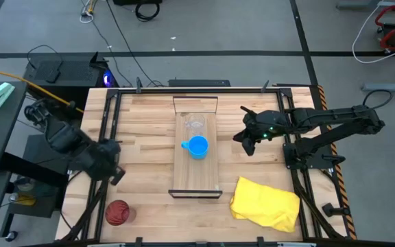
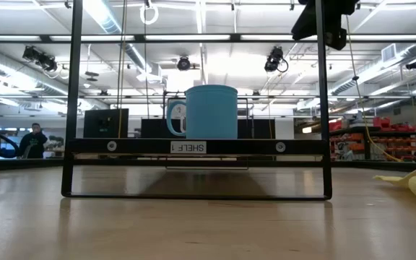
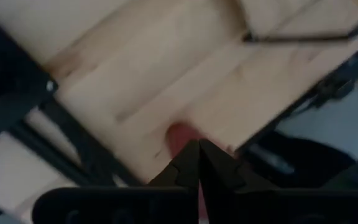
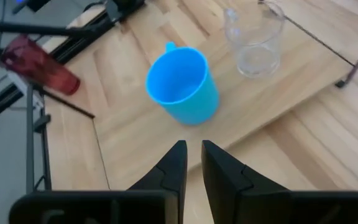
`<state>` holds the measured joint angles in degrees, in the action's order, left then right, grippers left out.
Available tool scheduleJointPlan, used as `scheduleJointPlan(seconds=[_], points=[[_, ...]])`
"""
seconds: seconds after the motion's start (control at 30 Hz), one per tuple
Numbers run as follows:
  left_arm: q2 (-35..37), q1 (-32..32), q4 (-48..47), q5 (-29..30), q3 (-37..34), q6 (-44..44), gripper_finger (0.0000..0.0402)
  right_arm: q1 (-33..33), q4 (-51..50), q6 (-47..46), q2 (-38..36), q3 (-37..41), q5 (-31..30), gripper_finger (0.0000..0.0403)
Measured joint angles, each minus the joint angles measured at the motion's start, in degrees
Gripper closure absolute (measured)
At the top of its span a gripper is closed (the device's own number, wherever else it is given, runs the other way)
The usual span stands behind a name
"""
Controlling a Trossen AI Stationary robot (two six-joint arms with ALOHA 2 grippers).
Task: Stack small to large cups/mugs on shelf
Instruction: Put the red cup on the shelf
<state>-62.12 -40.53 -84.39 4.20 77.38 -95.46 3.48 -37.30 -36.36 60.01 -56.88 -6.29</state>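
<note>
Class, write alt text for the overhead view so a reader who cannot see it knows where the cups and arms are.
On the light-wood shelf at the table's centre stand a clear cup and a blue mug. A dark red cup sits at the table's near-left corner, close to the left gripper, which is shut. The right gripper hovers right of the shelf, behind a yellow cloth.

three cups, one shelf, one yellow cloth, two arms

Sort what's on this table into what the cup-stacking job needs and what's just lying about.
Job:
- clear cup, on the shelf
- blue mug, on the shelf beside the clear cup
- dark red cup, on the table near the front left corner

Lying about:
- yellow cloth, front right on the table
</note>
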Motion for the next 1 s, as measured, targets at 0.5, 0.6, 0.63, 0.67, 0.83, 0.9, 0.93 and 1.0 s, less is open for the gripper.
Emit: scheduleJointPlan(seconds=[0.5, 0.6, 0.63, 0.67, 0.83, 0.9, 0.93, 1.0], points=[[-4.1, -25.6, -3.2, -0.4, 0.0, -23.3, 0.0383, 1.7, 0.1, -7.8, 0.1, 0.0, -5.9, 0.0347], [-6.4, -26.2, -0.8, 0.2, 0.0, -26.9, 0.0380, 1.7, 0.1, -5.8, 0.1, 0.0, -6.5, 0.0347], [-7.2, -26.0, 0.7, 0.6, 0.0, -27.2, 0.0378, 1.7, 0.1, -5.3, 0.1, 0.0, -6.6, 0.0347], [-8.1, -25.6, 2.4, 1.1, 0.0, -27.4, 0.0377, 1.7, 0.1, -4.8, 0.1, 0.0, -6.6, 0.0347], [-12.7, -22.8, 10.4, 2.0, 0.0, -25.5, 0.0378, 1.7, 0.1, -2.6, 0.1, 0.0, -6.6, 0.0347], [-14.4, -21.7, 12.3, 2.0, 0.0, -24.0, 0.0384, 1.7, 0.1, -2.0, 0.1, 0.0, -6.6, 0.0347], [-15.2, -21.3, 12.9, 2.0, 0.0, -23.3, 0.0387, 1.7, 0.1, -1.6, 0.1, 0.0, -6.6, 0.0347], [-16.2, -20.6, 13.7, 2.0, 0.0, -22.6, 0.0392, 1.7, 0.1, -0.8, 0.1, 0.0, -6.6, 0.0347]])
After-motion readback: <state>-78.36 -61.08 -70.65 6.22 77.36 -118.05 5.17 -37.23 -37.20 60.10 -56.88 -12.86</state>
